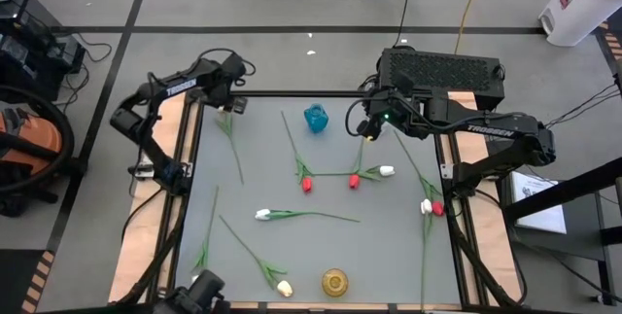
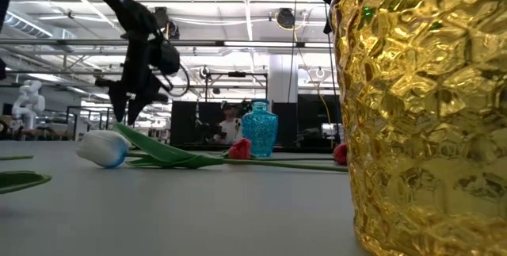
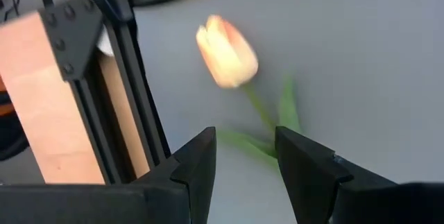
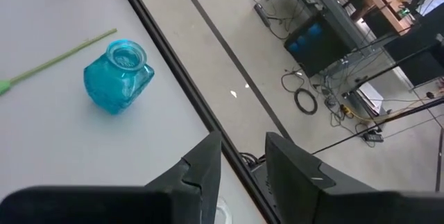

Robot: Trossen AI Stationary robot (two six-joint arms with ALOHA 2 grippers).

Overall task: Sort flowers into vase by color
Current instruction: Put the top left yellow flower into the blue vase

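Several artificial tulips lie flat on the grey table [image 1: 389, 246]. A cream-yellow bud [image 3: 227, 52] lies by the far left corner, its stem [image 1: 234, 149] running toward the near edge. My left gripper [image 1: 230, 103] [image 3: 244, 156] hovers over that flower, open, well above it, with the stem passing under the right finger. My right gripper [image 1: 369, 127] [image 4: 243, 156] is open in the air just right of the blue vase [image 1: 316, 118] [image 4: 118, 75]. The gold vase [image 1: 335, 281] [image 2: 428, 105] stands at the near edge.
Red buds [image 1: 307, 185] [image 1: 354, 181] and a white one [image 1: 387, 170] lie mid-table. Another white bud [image 1: 262, 215] lies nearer, and a white and red pair [image 1: 431, 207] by the right rail. A cream bud [image 1: 284, 288] lies left of the gold vase. Black rails frame the table.
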